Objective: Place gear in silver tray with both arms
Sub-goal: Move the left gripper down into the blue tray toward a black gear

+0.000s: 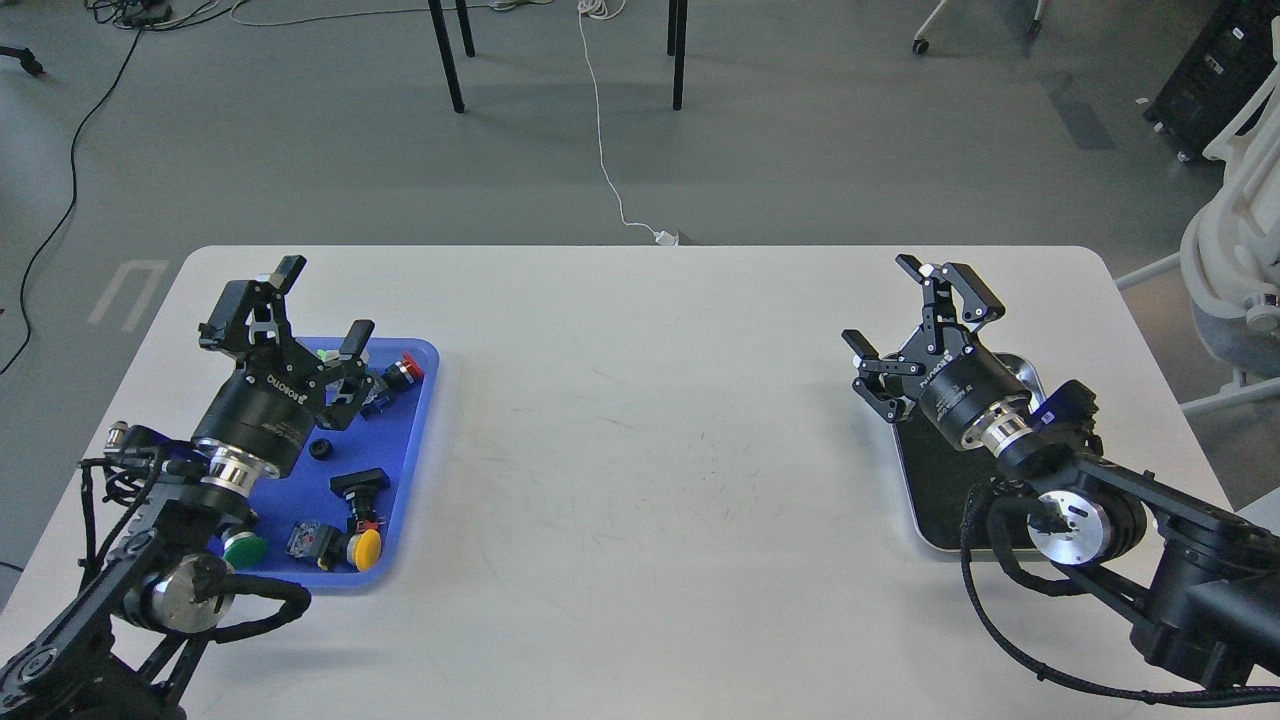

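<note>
On the white table [640,420], matte with fine scuffs and rounded corners, two trays sit well apart at opposite ends. At the robot's left, a blue plastic tray [418,440], shallow with soft rounded corners, carries loose small parts: a red-capped button [407,368], a yellow-capped button [365,549], a green-capped one [244,551], a black rectangular block [360,482], and a small black ring-shaped piece [321,449] that may be the gear, too small to tell. At the robot's right, the silver tray [1027,368] shows a shiny raised metal rim, rounded corners and a dull black floor; most of it is hidden under the arm, and nothing can be made out lying on the visible floor. Left gripper [318,300]: black, jointed fingers spread wide, hovering above the far end of the blue tray, nothing between the fingers. Right gripper [918,310]: fingers likewise splayed apart, empty, hanging above the far left corner of the silver tray. Both arms are black with bright silver wrist rings and looped black braided cables. Grey floor beyond, with a white cord [603,140] running toward the table's far edge.
</note>
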`<state>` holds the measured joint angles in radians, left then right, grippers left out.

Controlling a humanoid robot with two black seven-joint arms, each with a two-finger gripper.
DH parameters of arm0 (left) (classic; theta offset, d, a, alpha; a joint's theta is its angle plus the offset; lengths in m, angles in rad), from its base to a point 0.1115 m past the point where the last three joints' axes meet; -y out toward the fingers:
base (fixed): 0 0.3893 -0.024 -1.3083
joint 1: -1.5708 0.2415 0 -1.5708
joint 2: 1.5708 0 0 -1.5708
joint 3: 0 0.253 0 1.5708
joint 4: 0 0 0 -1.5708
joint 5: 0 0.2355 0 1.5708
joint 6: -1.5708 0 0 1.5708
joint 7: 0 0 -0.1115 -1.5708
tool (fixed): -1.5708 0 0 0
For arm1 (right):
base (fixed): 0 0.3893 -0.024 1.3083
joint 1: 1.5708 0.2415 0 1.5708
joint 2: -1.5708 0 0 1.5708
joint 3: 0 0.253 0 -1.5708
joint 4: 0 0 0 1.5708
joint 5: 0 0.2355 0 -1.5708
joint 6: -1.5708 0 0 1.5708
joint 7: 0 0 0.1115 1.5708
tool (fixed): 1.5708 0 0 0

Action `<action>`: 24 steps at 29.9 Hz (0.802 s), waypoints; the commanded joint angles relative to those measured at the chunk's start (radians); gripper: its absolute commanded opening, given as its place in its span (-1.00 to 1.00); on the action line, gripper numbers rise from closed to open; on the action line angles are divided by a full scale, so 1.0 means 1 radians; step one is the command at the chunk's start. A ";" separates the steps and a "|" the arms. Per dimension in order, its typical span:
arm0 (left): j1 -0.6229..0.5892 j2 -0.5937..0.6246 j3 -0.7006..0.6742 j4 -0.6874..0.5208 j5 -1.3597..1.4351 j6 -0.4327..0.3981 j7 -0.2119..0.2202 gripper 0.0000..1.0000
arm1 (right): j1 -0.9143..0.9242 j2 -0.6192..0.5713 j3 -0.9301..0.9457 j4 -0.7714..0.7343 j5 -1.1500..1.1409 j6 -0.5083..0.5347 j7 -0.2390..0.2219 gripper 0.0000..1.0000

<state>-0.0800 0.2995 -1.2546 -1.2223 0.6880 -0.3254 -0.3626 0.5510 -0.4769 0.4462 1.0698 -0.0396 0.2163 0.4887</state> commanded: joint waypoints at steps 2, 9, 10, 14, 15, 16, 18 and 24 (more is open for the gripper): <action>0.002 0.001 0.003 0.001 0.001 0.000 0.001 0.96 | 0.000 0.000 0.006 -0.002 0.001 0.000 0.000 0.97; 0.000 0.079 0.018 0.014 0.005 -0.006 0.001 0.96 | 0.009 0.000 0.006 -0.004 0.000 0.000 0.000 0.97; -0.001 0.108 0.018 0.010 0.013 -0.014 -0.001 0.96 | 0.010 -0.002 0.005 -0.005 0.000 0.000 0.000 0.97; -0.017 0.231 0.017 0.007 0.057 -0.073 -0.027 0.96 | 0.014 -0.005 0.003 -0.008 0.000 0.002 0.000 0.97; -0.024 0.265 0.017 0.001 0.082 -0.078 -0.051 0.96 | 0.014 -0.008 0.003 -0.007 0.000 0.002 0.000 0.97; -0.032 0.306 0.020 -0.005 0.129 -0.086 -0.073 0.96 | 0.015 -0.011 0.003 -0.007 0.000 0.002 0.000 0.97; -0.038 0.377 0.038 -0.017 0.259 -0.116 -0.108 0.96 | 0.014 -0.011 0.003 -0.008 0.000 0.002 0.000 0.97; -0.116 0.513 0.153 -0.022 0.831 -0.124 -0.126 0.95 | 0.014 -0.011 0.003 -0.010 -0.002 0.000 0.000 0.97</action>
<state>-0.1475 0.7629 -1.1651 -1.2434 1.2432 -0.4551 -0.4859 0.5652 -0.4879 0.4493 1.0607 -0.0414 0.2176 0.4887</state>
